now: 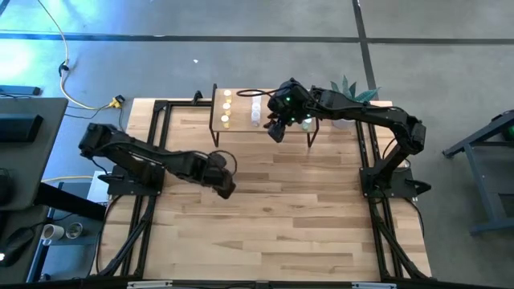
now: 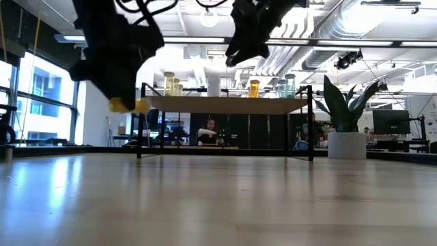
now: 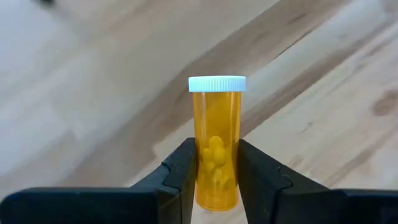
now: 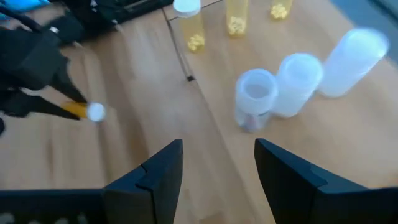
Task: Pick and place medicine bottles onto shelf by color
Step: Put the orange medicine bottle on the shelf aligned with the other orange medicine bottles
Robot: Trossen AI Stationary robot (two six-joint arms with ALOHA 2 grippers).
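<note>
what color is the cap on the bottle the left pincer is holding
White, on an orange bottle; the left wrist view shows it best.

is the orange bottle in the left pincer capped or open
Capped. The left wrist view shows a white cap on the orange bottle, which the left pincer clamps by its lower body, pills visible inside.

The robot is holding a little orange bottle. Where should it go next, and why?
Probably the left hand should carry its orange bottle toward the shelf. The bottle is already clamped and lifted off the table, and yellow bottles stand together at the shelf's near end. The right hand hovers open over the shelf.
</note>
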